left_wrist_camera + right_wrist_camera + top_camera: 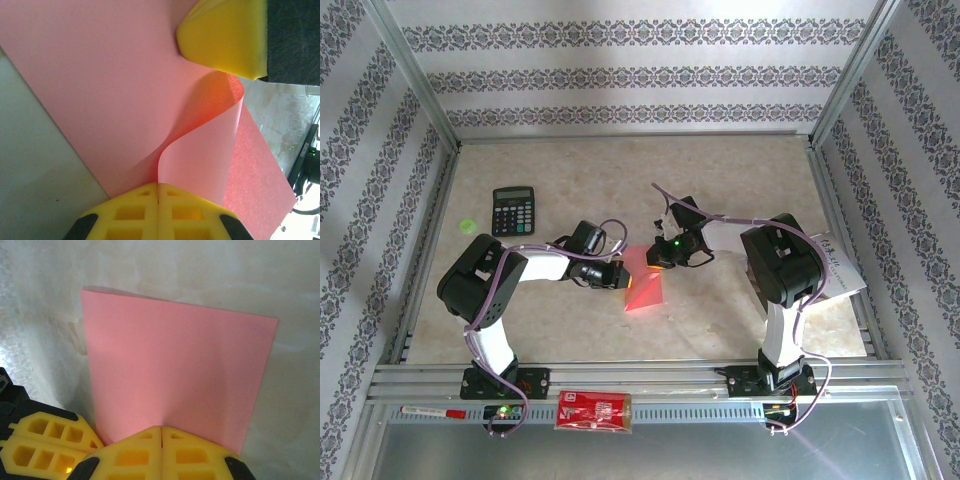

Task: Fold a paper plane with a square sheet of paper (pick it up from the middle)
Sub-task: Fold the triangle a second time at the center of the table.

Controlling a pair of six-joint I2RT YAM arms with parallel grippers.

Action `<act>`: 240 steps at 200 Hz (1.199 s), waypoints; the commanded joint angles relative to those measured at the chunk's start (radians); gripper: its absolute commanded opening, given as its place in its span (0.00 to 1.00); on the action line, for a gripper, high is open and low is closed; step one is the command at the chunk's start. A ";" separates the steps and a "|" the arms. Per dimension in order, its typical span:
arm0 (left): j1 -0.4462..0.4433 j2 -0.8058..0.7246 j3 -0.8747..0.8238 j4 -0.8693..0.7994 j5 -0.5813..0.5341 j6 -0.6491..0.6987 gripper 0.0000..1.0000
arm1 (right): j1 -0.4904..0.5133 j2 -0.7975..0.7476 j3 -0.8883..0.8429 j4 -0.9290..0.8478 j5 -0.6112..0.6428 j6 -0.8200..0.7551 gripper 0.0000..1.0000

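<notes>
Yellow left fingers (pixel 131 215) are pinching one edge of the square sheet of paper (pixel 100 75), curling it upward off the desk (pixel 35 165), while the right fingers (pixel 135 457) are clamping another edge, probably steadying it mid-desk between both arms so a fold can be laid over.

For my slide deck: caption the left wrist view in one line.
Left end effector pinches a curled flap of the thin pink-red square paper sheet lying on the pale table.
</notes>
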 commanded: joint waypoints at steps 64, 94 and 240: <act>0.007 -0.031 -0.029 0.007 -0.029 0.005 0.00 | 0.008 0.048 -0.029 -0.052 0.055 -0.006 0.00; 0.009 -0.034 -0.035 0.005 -0.027 0.005 0.00 | 0.008 0.047 -0.030 -0.053 0.055 -0.006 0.00; 0.016 -0.032 -0.036 -0.006 -0.038 0.012 0.00 | 0.008 0.049 -0.026 -0.053 0.051 -0.003 0.00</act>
